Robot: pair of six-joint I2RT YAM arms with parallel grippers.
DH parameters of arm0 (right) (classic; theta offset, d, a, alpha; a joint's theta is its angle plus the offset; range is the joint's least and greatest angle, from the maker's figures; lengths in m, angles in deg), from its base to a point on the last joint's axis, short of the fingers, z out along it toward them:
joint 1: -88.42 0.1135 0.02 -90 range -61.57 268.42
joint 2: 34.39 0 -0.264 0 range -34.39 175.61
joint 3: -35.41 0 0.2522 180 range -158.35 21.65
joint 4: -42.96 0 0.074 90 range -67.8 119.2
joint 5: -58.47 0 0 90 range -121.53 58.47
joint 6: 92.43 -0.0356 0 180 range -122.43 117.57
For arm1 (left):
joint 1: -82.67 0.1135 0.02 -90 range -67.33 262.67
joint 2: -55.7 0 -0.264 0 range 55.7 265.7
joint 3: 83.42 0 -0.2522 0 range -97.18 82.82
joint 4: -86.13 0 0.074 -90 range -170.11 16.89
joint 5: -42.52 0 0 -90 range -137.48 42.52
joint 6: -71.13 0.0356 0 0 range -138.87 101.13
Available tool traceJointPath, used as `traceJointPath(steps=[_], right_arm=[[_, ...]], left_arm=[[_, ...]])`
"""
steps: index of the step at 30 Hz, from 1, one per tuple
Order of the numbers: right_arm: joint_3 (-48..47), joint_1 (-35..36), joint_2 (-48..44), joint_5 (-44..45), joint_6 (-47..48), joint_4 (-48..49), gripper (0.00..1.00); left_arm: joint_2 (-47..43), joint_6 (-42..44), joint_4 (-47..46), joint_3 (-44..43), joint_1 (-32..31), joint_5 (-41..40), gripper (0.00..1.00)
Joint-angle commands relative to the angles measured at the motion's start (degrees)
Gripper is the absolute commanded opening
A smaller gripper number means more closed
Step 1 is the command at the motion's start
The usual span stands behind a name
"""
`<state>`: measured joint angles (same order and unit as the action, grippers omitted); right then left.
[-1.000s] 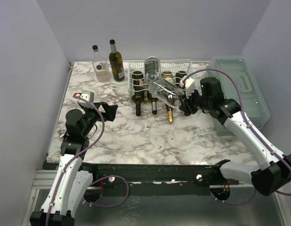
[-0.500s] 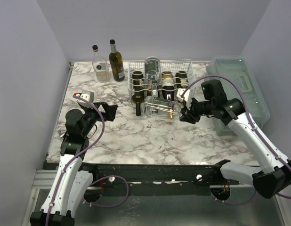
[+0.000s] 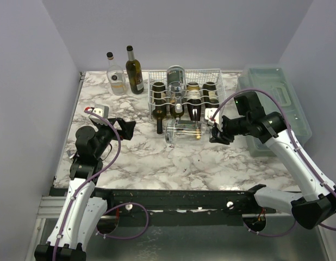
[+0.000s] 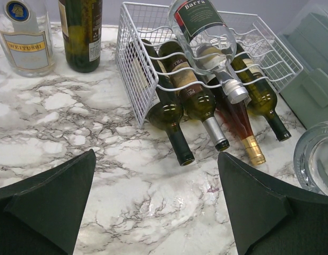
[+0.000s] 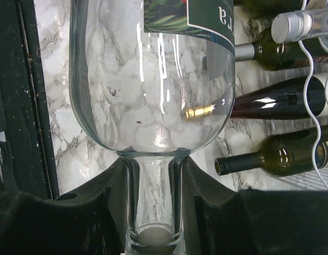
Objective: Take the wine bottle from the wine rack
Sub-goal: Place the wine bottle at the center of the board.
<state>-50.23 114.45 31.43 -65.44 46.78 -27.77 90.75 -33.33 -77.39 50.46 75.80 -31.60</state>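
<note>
**While gripped by the neck, a clear bottle is held in front of the rack**

Where the right gripper (image 3: 213,132) is seen in the top view, its fingers (image 5: 206,196) are closed on the neck of the clear bottle (image 3: 183,131). The bottle is laid on its side, base pointed left, just in front of the rack (image 3: 150,99) and apart from its cradles. Whether it is rested on the table (image 3: 157,163) cannot be told. Four bottles are seen in the lower tier, necks pointed out, and one clear bottle (image 3: 175,76) on the upper tier. The left gripper (image 3: 125,128) is held wide open with nothing in it, well to the left of the rack. Two bottles are stood upright at the back left.
</note>
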Motion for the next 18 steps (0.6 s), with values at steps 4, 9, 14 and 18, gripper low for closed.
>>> traceJointPath(steps=[4,9,14,18], right_arm=[[-5.79,-0.18,-0.75,-7.4,8.23,1.74,0.0],[-7.18,-0.18,0.29,-7.35,14.77,-1.67,0.0],[-10.15,-0.18,2.27,-6.08,24.47,-7.23,0.0],[-12.92,-0.16,3.91,-3.31,31.81,-11.22,0.0]], left_arm=[[-0.22,0.48,0.08,-1.76,0.11,0.82,0.99],[-0.01,0.48,0.09,-1.78,0.18,0.84,0.99],[0.32,0.48,0.12,-1.83,0.19,0.86,0.99],[0.25,0.57,0.25,-1.92,0.11,0.73,0.99]])
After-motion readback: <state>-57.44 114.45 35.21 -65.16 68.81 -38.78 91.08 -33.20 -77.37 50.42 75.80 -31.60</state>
